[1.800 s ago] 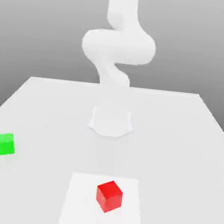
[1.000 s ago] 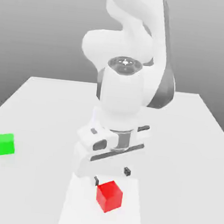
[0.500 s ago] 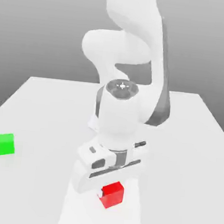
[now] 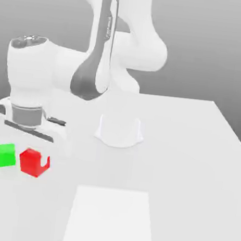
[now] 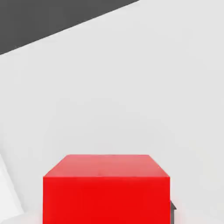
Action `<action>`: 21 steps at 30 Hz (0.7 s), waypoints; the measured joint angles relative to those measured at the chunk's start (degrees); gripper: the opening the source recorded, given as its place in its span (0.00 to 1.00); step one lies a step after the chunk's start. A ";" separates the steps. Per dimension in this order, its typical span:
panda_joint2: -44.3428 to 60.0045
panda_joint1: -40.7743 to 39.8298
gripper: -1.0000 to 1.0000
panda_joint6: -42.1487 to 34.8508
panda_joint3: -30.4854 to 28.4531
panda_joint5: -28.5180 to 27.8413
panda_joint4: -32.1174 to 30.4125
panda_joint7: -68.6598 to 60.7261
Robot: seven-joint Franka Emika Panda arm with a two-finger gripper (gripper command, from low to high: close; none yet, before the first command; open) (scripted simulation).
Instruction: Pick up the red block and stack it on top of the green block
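A plain white table [image 4: 192, 151] under a grey backdrop is my workplace, with a paler square patch [image 4: 110, 218] marked on it nearer the exterior camera.

My gripper [image 4: 34, 160] is clamped on the red block [image 4: 33, 162]; the hand view shows that cube [image 5: 106, 188] sitting squarely under the camera, with a dark fingertip just peeking past one lower corner. In the exterior view a white finger cuts a notch into the cube's face on the side away from the green block [image 4: 6, 155], so I judge the hold to be firm.

Taking the green block as my landmark: the red one hangs just beside it, toward the exterior view's right, at about the same height in the picture, with a thin gap between them. I cannot tell from this angle how far the red cube is above the table. My wrist is above the pair, with the forearm off to its right in the exterior view, and the arm's base [image 4: 119, 130] stands well apart, farther back and toward the exterior view's right.

As I read it, the pick is done and I am in the carrying step. The next move calls for lifting clear of the green block's top, shifting across until the red cube is centred over it, lowering until the faces meet, and only then letting go. Approaching too low would knock the green cube aside.
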 joint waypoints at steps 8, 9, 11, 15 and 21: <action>-1.58 -13.66 0.00 -1.72 -6.55 0.52 -0.20 15.83; -0.83 -13.63 0.00 -1.07 -6.62 1.36 -0.11 15.77; 1.19 -13.13 0.00 0.70 -6.67 3.48 0.07 14.66; 6.14 -13.70 0.00 4.99 -5.00 8.77 0.35 11.01; 11.06 -15.30 1.00 9.22 -2.44 14.17 0.44 7.17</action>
